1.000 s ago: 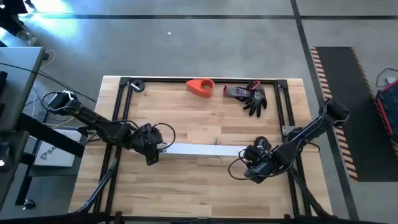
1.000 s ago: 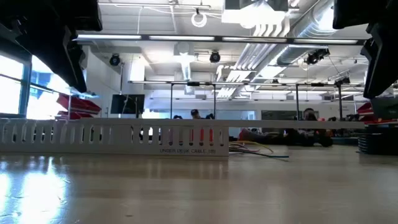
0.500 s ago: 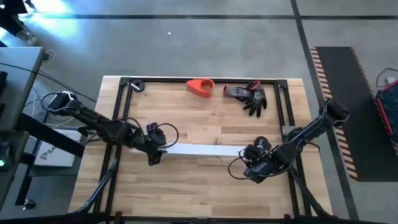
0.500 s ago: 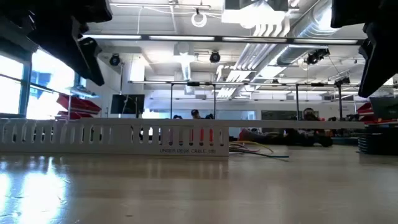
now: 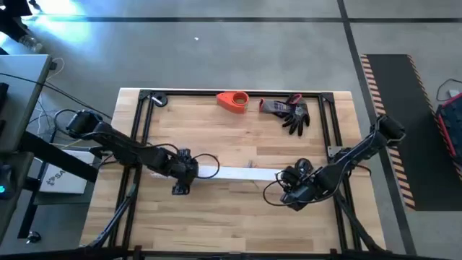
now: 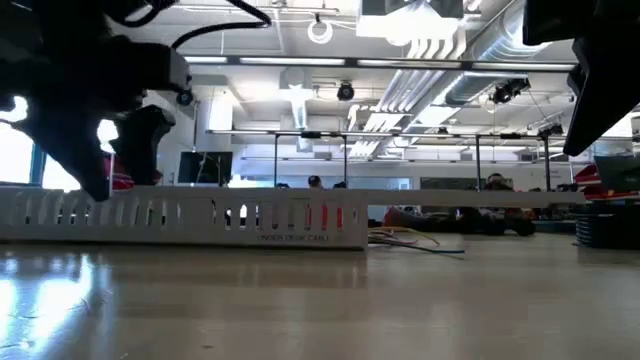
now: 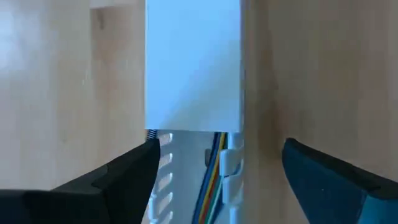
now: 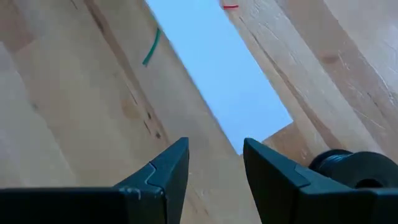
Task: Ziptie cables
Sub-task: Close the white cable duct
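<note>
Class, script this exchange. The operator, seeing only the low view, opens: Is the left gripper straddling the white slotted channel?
Observer: Yes; the left wrist view shows the left gripper open, one finger each side of the channel.
Operator: Any cables inside?
Observer: Coloured cables lie inside it, running under a flat white cover.
Operator: And the right gripper?
Observer: Open, pointing at the cover's other end.
</note>
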